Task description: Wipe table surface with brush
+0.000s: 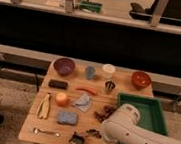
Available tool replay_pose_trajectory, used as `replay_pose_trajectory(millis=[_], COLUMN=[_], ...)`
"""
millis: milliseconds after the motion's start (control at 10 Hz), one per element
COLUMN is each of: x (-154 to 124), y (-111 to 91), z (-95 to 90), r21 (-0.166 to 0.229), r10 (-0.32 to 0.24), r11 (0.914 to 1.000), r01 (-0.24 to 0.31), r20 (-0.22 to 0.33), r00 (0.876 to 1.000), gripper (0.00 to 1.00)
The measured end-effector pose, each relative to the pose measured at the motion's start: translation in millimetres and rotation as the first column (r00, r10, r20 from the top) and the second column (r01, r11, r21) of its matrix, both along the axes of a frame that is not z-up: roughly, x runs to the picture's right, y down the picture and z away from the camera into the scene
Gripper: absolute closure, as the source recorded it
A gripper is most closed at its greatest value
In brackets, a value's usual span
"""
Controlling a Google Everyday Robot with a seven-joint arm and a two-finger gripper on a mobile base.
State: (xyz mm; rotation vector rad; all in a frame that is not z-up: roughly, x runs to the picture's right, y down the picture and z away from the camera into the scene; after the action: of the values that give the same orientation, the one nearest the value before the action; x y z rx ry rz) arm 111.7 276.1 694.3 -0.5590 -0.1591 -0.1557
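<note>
The brush [78,140] lies near the front edge of the tan table surface [92,122], its dark bristle head toward the front and its slim handle pointing back right. My white arm [135,136] comes in from the lower right. My gripper [94,133] shows as a small dark shape at the arm's end, just right of the brush and close to its handle. I cannot tell whether it touches the brush.
A green tray [151,111] sits at the right, partly under my arm. Also on the table are a blue sponge [67,118], grey-blue cloth [83,102], orange fruit [62,99], black block [58,84], spoon [45,131], purple bowl [64,66], red-brown bowl [141,79] and two cups.
</note>
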Motion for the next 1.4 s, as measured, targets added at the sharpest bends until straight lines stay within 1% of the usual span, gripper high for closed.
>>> replay_pose_trajectory(millis=[300,500,600,700,800,900,1000,1100,1200,1400], x=[-4.4,-3.5,-1.8,0.8,6.8,5.3,7.8,11.0,10.6,6.6], y=[1.5,2.2,1.2,-2.4,-0.3,-2.1,-3.3,-3.2,-2.8,-1.8], z=[6.4,18.2,27.7,40.3,47.5,49.2,49.7,48.2,45.6,39.2], r21=[-0.014,-0.034,-0.044,-0.05,-0.065,-0.071,-0.091,-0.111,-0.126,-0.14], r10=[-0.009,-0.014,-0.011,0.0,0.026,0.058,0.122,0.188,0.229,0.256], r11=[0.9999,0.9993,0.9989,0.9988,0.9976,0.9959,0.9889,0.9777,0.9684,0.9609], r01=[0.009,0.014,0.012,0.0,-0.025,-0.056,-0.117,-0.178,-0.215,-0.239], r20=[0.006,0.007,0.007,0.008,0.006,0.02,0.052,0.085,0.108,0.124], r00=[1.0,1.0,1.0,1.0,1.0,0.998,0.991,0.978,0.967,0.959], gripper=[0.2,0.2,0.2,0.2,0.2,0.2,0.2,0.2,0.2,0.2])
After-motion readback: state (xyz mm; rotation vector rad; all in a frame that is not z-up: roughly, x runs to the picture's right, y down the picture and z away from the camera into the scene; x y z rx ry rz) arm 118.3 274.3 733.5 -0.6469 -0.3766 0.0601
